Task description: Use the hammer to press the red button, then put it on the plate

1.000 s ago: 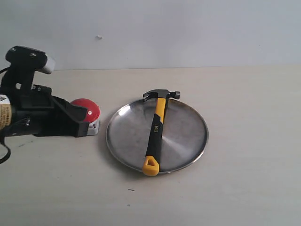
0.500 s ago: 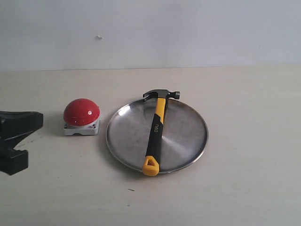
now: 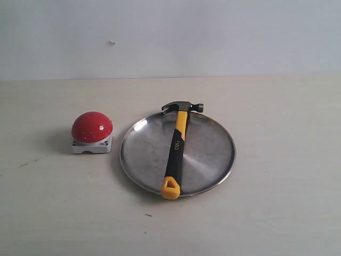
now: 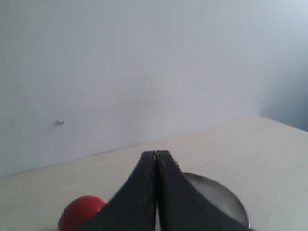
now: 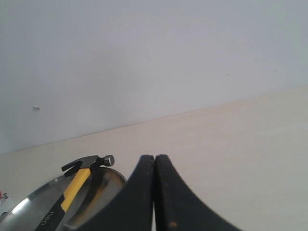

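The hammer (image 3: 176, 149) lies across the silver plate (image 3: 208, 152), its dark head over the far rim and its yellow looped end on the near rim. The red button (image 3: 92, 127) sits on its white-grey base left of the plate. Neither arm shows in the exterior view. In the left wrist view my left gripper (image 4: 156, 155) is shut and empty, with the red button (image 4: 79, 214) and the plate (image 4: 216, 195) beyond it. In the right wrist view my right gripper (image 5: 154, 158) is shut and empty, beside the hammer (image 5: 77, 183) on the plate (image 5: 29, 204).
A pale wooden table (image 3: 277, 213) carries everything, with a plain light wall (image 3: 213, 37) behind it. A small dark speck (image 3: 148, 215) lies on the table in front of the plate.
The left arm, which stood in front of the button a second ago, has drawn back leftward and left the exterior view. The hammer, plate and button have not moved.
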`<action>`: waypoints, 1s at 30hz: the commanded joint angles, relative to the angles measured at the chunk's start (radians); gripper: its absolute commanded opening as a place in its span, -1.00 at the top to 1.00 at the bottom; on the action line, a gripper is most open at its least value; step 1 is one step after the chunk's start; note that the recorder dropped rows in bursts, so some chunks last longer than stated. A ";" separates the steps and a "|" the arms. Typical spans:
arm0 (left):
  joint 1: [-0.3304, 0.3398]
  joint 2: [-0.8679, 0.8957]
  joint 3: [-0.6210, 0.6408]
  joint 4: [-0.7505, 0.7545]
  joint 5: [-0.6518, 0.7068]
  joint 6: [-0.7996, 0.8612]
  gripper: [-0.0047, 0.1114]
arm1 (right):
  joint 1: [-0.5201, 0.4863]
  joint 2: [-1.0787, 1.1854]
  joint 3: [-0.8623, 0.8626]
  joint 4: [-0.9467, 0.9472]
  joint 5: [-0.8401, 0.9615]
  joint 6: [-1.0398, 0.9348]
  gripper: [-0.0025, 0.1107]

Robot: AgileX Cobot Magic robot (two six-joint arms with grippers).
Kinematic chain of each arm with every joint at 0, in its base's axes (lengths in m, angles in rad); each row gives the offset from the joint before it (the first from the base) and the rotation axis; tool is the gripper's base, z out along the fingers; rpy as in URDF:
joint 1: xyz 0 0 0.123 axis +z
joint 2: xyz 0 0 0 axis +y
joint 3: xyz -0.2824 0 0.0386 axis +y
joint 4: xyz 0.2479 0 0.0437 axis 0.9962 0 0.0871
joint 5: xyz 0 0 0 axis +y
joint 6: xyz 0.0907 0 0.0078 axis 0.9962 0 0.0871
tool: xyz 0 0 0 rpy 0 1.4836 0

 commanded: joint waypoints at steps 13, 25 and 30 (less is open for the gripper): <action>-0.004 -0.136 0.072 -0.797 -0.013 0.809 0.92 | 0.000 -0.006 0.006 -0.002 -0.005 -0.009 0.96; 0.065 -0.190 0.098 -0.797 -0.013 0.748 0.92 | 0.000 -0.006 0.006 -0.004 -0.005 -0.009 0.96; 0.128 -0.271 0.144 -0.797 -0.013 0.748 0.92 | 0.000 -0.006 0.006 -0.002 -0.005 -0.009 0.96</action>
